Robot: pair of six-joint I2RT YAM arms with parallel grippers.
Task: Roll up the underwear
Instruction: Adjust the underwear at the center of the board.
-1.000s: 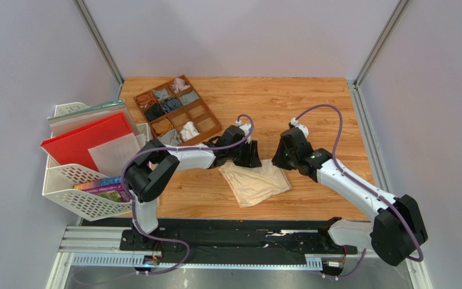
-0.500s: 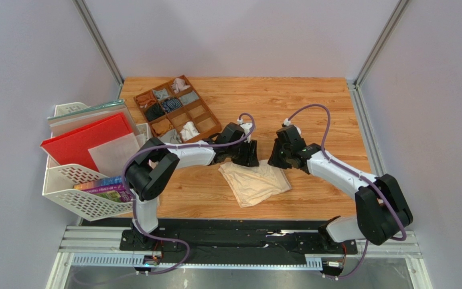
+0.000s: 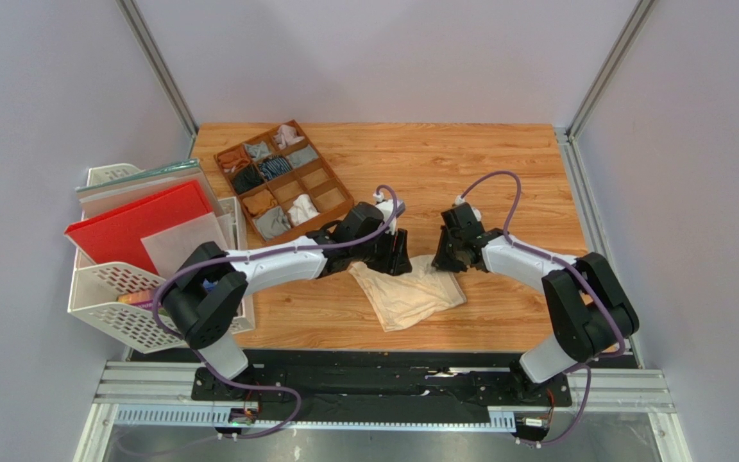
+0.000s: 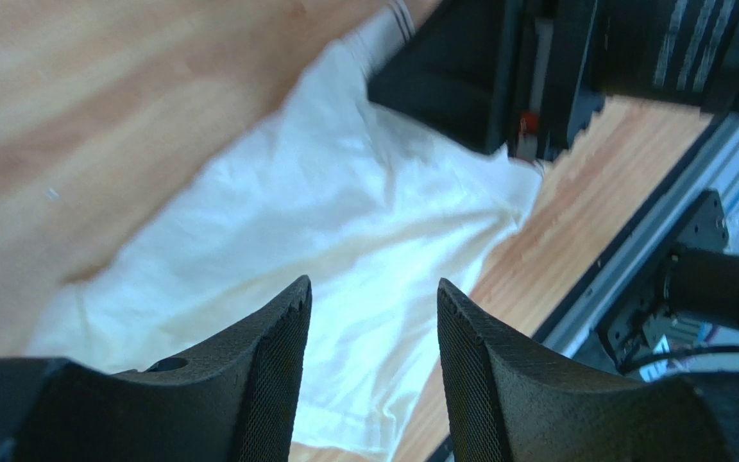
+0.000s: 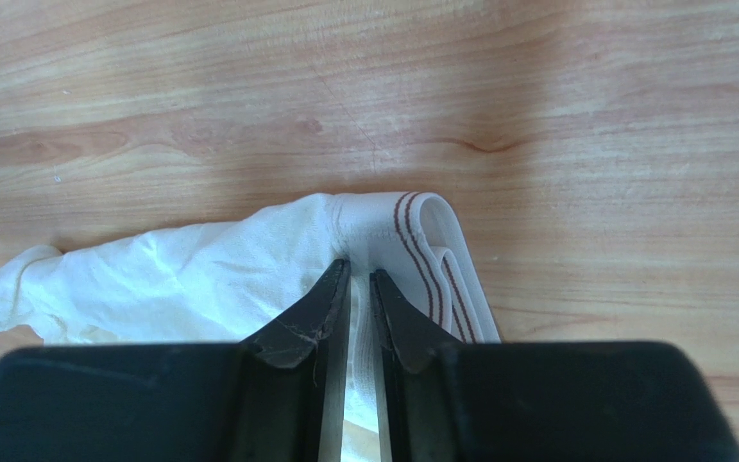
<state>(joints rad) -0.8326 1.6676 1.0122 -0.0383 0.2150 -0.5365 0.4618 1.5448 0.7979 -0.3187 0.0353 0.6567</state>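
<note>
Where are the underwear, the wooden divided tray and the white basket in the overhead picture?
underwear (image 3: 412, 296): top view, middle of the cream cloth.
wooden divided tray (image 3: 318, 179): top view, floor of an empty compartment.
white basket (image 3: 118, 320): top view, its near lattice wall.

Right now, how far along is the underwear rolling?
Done: nothing is rolled yet. The cream-beige cloth underwear lies spread and wrinkled on the wooden table.
In hand: the right gripper has its fingers pinched on a fold beside the brown-striped waistband. The left gripper is open over the cloth.
Left: the whole roll itself.
</note>
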